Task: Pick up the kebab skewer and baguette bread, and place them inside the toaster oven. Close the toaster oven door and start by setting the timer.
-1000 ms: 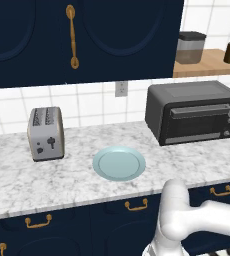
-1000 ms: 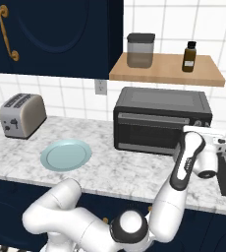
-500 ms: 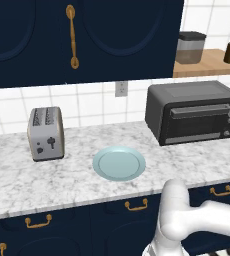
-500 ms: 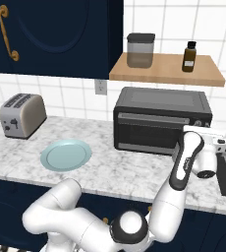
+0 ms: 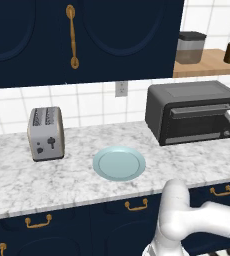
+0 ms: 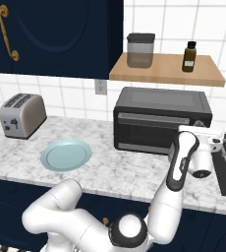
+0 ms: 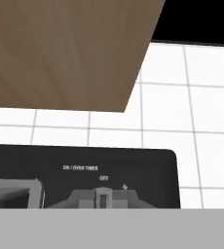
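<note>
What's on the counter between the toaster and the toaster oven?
A light blue plate, empty, on the marble counter between the toaster and the toaster oven, seen in both base views.

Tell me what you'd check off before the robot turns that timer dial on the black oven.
1. Toaster oven door shut: ok, it sits flush in both base views.
2. Kebab skewer and baguette bread inside: cannot tell, the glass is too dark.
3. Plate cleared: ok, nothing lies on it.
4. Gripper at the timer knob: ok, the hand view looks straight at it, under the ON/OVEN TIMER label.
5. Gripper shut on the knob: cannot tell, contact with it is out of sight.
6. Dial position: looks to be at OFF, so the timer is not yet set.
</note>
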